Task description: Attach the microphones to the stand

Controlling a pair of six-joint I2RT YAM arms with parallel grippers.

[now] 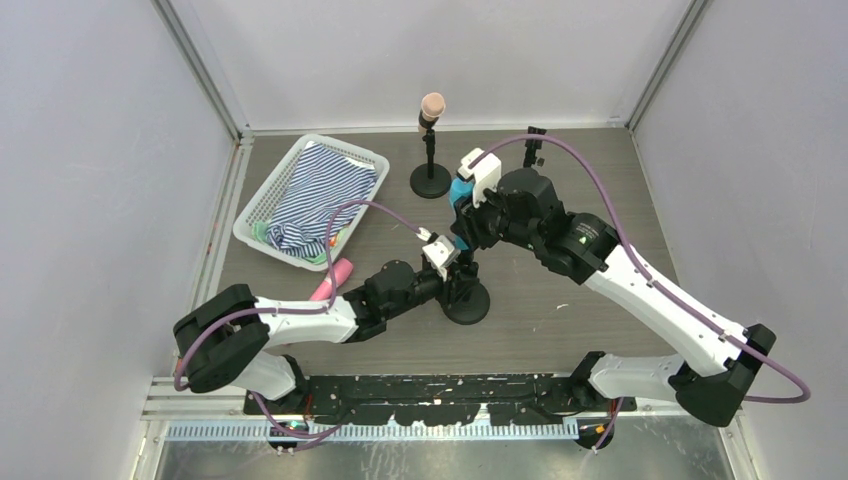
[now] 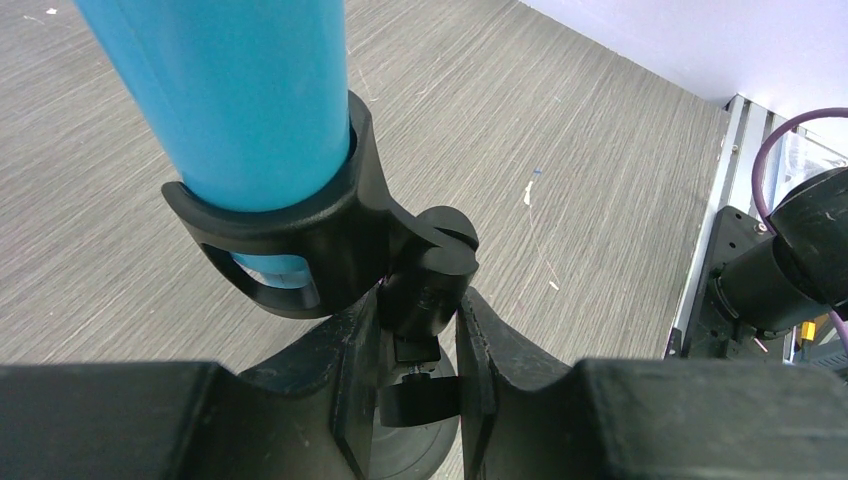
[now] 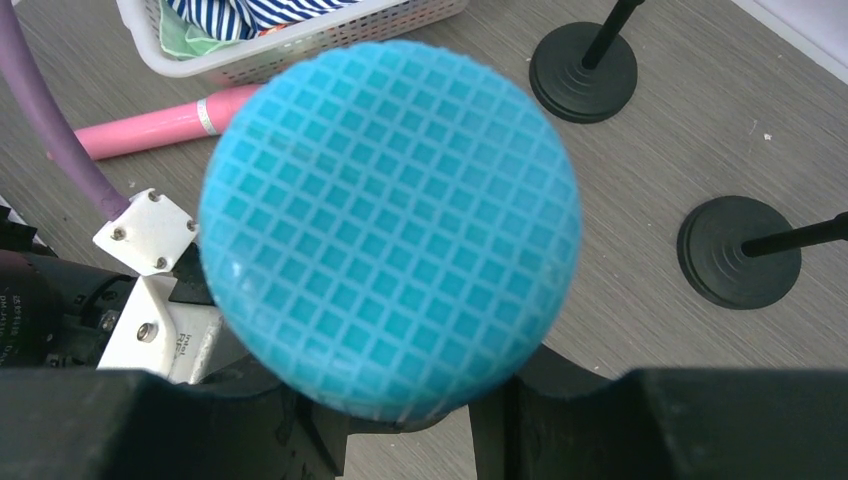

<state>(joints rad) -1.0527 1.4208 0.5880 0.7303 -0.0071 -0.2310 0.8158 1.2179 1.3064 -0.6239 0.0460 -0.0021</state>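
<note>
Blue and dome-shaped, the head of the blue microphone (image 3: 390, 225) fills the right wrist view, its surface a fine grid of small raised squares. The right gripper (image 3: 410, 425) closes in on it from both sides under the head, 2 dark fingers clamping the body and holding it upright. In the left wrist view the same microphone's smooth, glossy, cylindrical handle sits inside a black C-shaped plastic clip (image 2: 290, 240), and a sliver of blue shows through the clip's side opening. Just below the clip, the left gripper (image 2: 420, 340) is clamped on the stand's neck, below the round slotted swivel knob (image 2: 440, 265), its matte black fingers (image 2: 345, 365) touching both sides. From above, this near stand (image 1: 467, 303) rests on a flat round black base mid-table, between the 2 arms. At the back, the peach microphone (image 1: 432, 104) stands upright in the far stand (image 1: 431, 180), and a third stand (image 1: 535, 140), a slim black post, is at the back right. The pink microphone (image 1: 333, 280) lies flat on the grey wood-grain table (image 1: 540, 320), just beside a white slatted plastic basket (image 1: 270, 183) that holds a crumpled blue-and-white striped cloth (image 1: 315, 195).
</note>
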